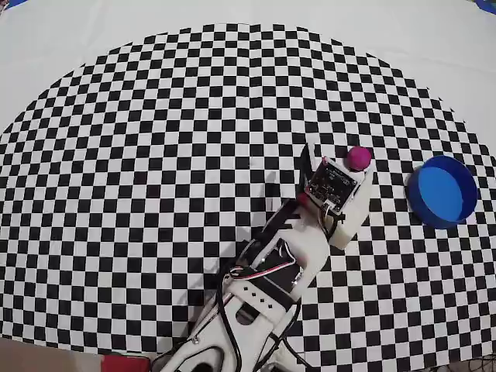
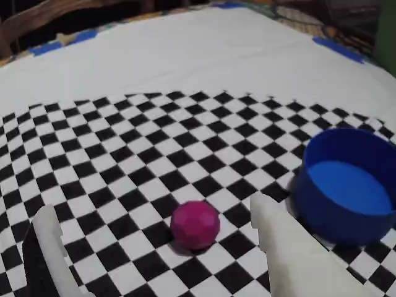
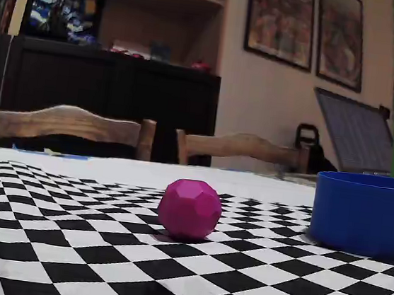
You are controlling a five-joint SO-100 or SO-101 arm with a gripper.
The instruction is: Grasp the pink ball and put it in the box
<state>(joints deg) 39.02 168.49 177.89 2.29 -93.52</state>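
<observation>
The pink ball point(image 1: 358, 158) rests on the checkered mat, just ahead of my white gripper point(image 1: 335, 160). In the wrist view the ball point(image 2: 195, 224) lies between the two fingers, closer to the right finger point(image 2: 278, 238) than the left one point(image 2: 51, 244), touching neither. The gripper point(image 2: 154, 209) is open and holds nothing. The blue round box point(image 1: 443, 191) stands empty on the mat to the right of the ball; it sits right of the right finger in the wrist view point(image 2: 346, 185). The fixed view shows the ball point(image 3: 189, 208) and box point(image 3: 365, 211) side by side, with my gripper by the ball.
The checkered mat point(image 1: 155, 155) lies on a white tablecloth point(image 1: 248, 12). Wooden chairs point(image 3: 64, 125) and a laptop point(image 3: 355, 133) stand beyond the far table edge. Blue tape point(image 2: 337, 48) marks the cloth's corners.
</observation>
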